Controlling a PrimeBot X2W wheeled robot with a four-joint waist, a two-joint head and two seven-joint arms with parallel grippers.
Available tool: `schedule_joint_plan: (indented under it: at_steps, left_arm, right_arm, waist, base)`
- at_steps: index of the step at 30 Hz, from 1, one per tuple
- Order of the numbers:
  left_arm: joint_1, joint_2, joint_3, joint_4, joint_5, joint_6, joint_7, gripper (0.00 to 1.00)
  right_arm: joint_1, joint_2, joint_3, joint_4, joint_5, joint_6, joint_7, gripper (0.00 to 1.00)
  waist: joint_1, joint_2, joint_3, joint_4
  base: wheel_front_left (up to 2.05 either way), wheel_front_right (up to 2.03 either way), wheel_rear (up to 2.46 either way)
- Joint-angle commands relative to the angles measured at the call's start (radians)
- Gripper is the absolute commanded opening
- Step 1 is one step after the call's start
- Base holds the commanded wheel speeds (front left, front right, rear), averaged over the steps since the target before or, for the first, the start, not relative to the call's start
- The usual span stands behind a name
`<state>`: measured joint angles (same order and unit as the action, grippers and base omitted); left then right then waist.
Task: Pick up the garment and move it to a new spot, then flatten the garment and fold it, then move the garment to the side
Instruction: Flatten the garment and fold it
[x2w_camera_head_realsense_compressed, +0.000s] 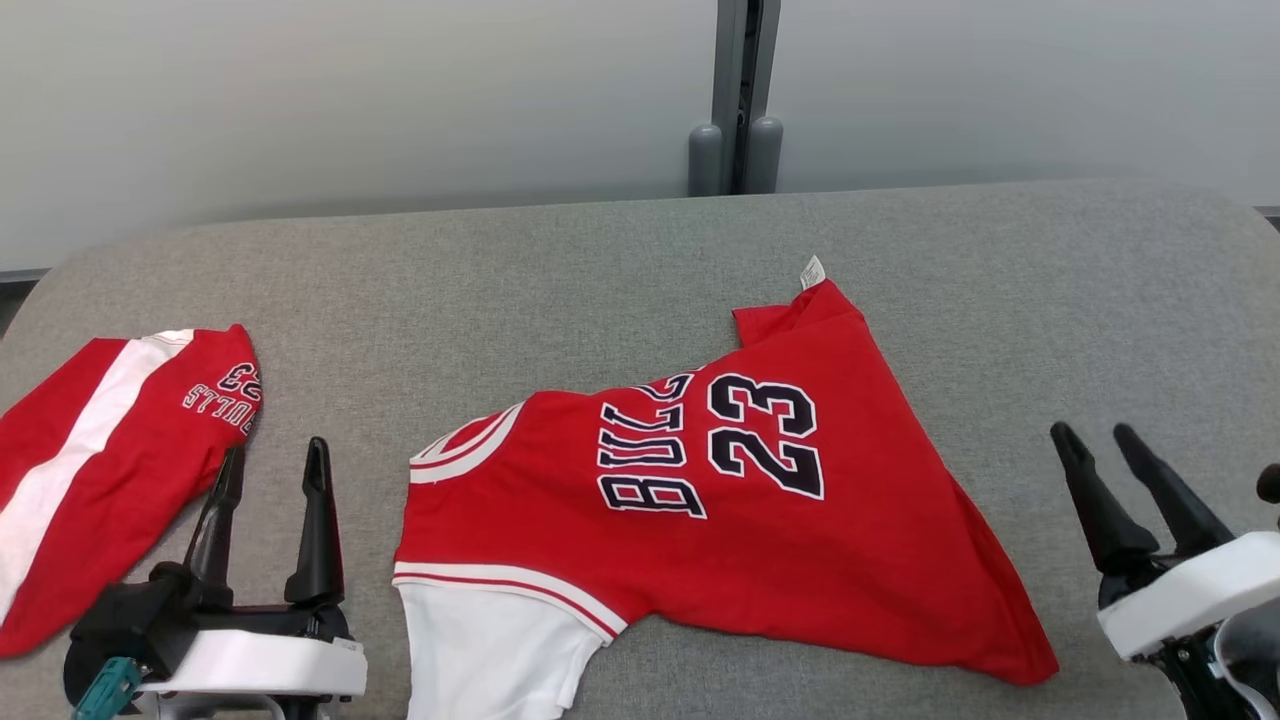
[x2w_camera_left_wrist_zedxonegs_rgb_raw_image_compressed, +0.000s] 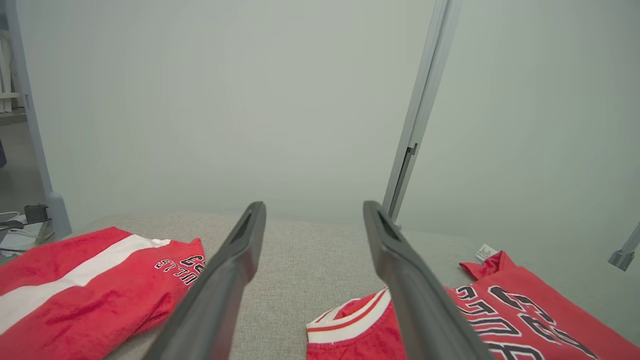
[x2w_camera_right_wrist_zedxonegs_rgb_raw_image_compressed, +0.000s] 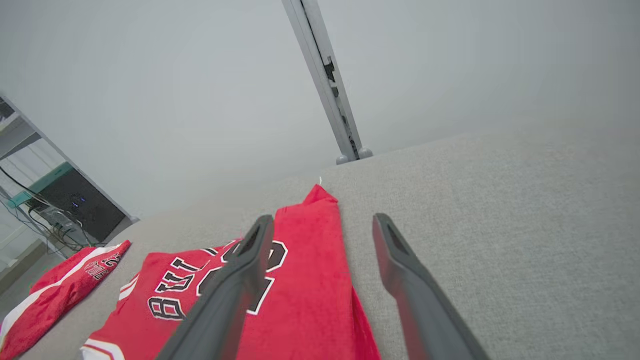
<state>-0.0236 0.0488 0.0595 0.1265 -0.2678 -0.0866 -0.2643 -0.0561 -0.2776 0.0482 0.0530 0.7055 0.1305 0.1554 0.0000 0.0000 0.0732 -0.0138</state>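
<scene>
1. I see the jersey (x2w_camera_head_realsense_compressed: 720, 500) lying skewed mid-counter (x2w_camera_head_realsense_compressed: 600, 260). The left tool (x2w_camera_head_realsense_compressed: 277, 450) and right tool (x2w_camera_head_realsense_compressed: 1092, 432) both stand wide, empty.
2. Risk: a shallow pinch takes one layer, bunching the fold.
3. Risk: the left tool snags the second red garment (x2w_camera_head_realsense_compressed: 110, 450) beside it.

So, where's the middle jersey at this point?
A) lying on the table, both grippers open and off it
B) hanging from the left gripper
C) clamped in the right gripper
A: the jersey lies on the table between the left gripper and right gripper, both with jaws apart, holding nothing.
</scene>
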Motion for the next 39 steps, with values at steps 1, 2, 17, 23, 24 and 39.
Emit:
schedule_joint_plan:
  at_steps: [1, 2, 17, 23, 24, 39]
  left_arm:
    - [0.014, 0.003, 0.007, -0.016, 0.012, -0.007, 0.000, 1.00]
    - [0.016, 0.003, 0.012, -0.028, 0.011, -0.010, 0.000, 1.00]
    - [0.057, 0.003, -0.022, -0.034, 0.022, 0.046, 0.000, 1.00]
    - [0.050, 0.003, -0.039, -0.026, 0.011, 0.060, 0.000, 1.00]
    - [0.051, 0.003, -0.040, -0.024, 0.010, 0.060, 0.000, 1.00]
    - [0.063, 0.003, -0.044, -0.022, 0.019, 0.058, 0.000, 1.00]
  right_arm:
    - [-0.020, 0.004, 0.006, -0.015, -0.019, 0.000, -0.059, 1.00]
    - [-0.024, 0.007, 0.015, -0.023, -0.030, 0.000, -0.104, 1.00]
    - [-0.050, 0.093, 0.067, 0.108, -0.269, 0.000, -0.422, 1.00]
    - [-0.055, 0.111, 0.046, 0.102, -0.307, 0.000, -0.422, 1.00]
    - [-0.057, 0.110, 0.045, 0.102, -0.309, 0.000, -0.422, 1.00]
    - [-0.041, 0.099, 0.052, 0.100, -0.321, 0.000, -0.422, 1.00]
  waist:
    - [0.0000, 0.0000, -0.004, 0.001]
    - [0.0000, 0.0000, -0.006, 0.002]
    - [0.0000, 0.0000, -0.009, 0.020]
    - [0.0000, 0.0000, -0.008, 0.025]
    - [0.0000, 0.0000, -0.009, 0.025]
    - [0.0000, 0.0000, -0.031, 0.027]
  base:
    - [0.00, 0.00, 0.00]
    - [0.00, 0.00, 0.00]
    - [0.00, 0.00, 0.00]
    - [0.00, 0.00, 0.00]
    - [0.00, 0.00, 0.00]
    - [0.00, 0.00, 0.00]
